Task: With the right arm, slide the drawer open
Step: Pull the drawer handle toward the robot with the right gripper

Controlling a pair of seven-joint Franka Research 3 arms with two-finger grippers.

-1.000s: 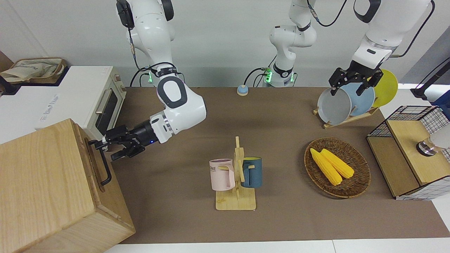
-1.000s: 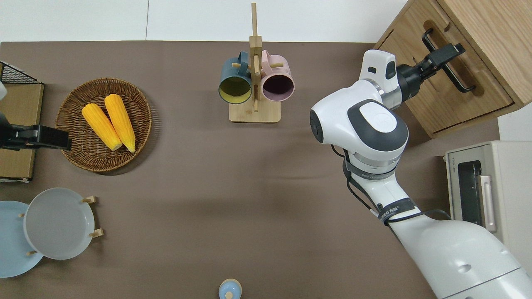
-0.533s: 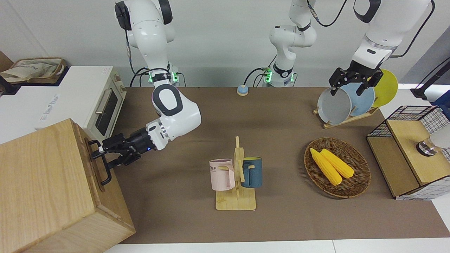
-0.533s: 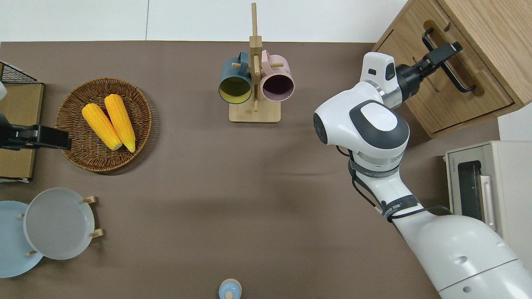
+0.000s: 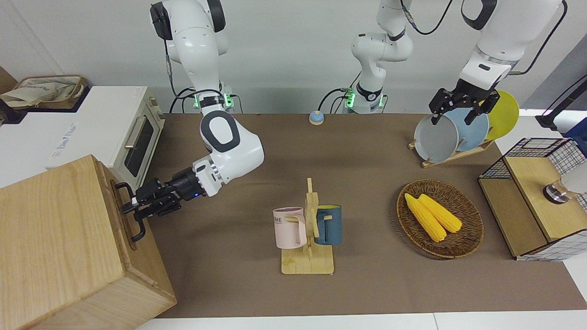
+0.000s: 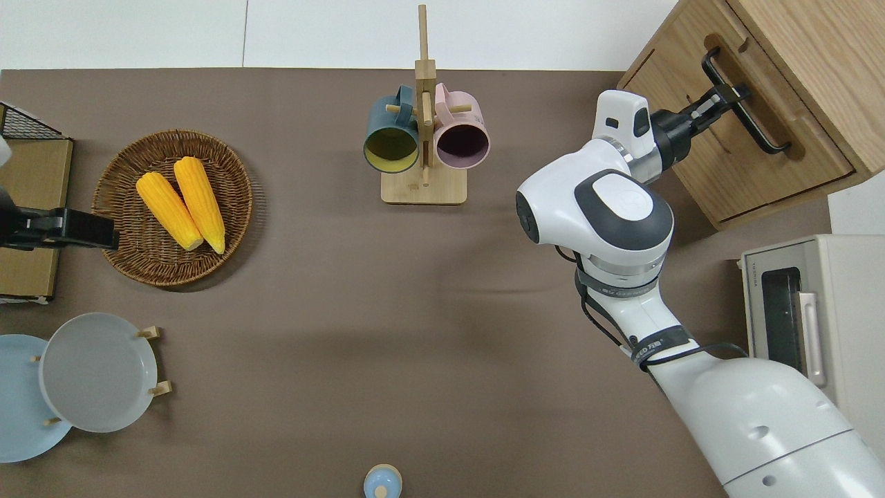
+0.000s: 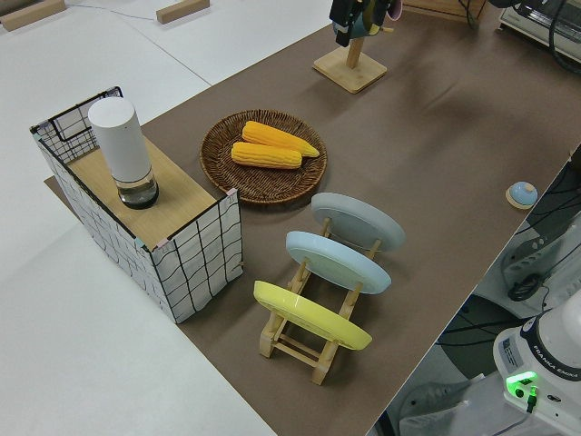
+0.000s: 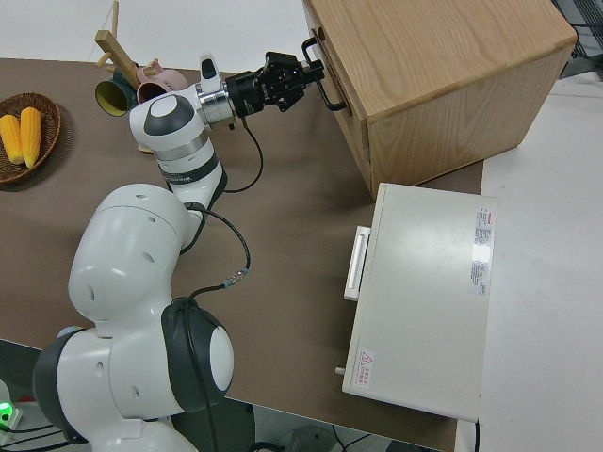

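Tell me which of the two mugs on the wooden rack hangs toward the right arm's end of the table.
The pink mug; the dark blue mug hangs toward the left arm's end.

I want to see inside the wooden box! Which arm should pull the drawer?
The right arm: its gripper is already at the black bar handle of the pale-wood drawer. The left arm is parked.

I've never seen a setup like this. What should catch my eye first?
The right arm's end effector closed on the black handle of the drawer in the big wooden cabinet. Next, two yellow corn cobs in a wicker basket, toward the left arm's end.
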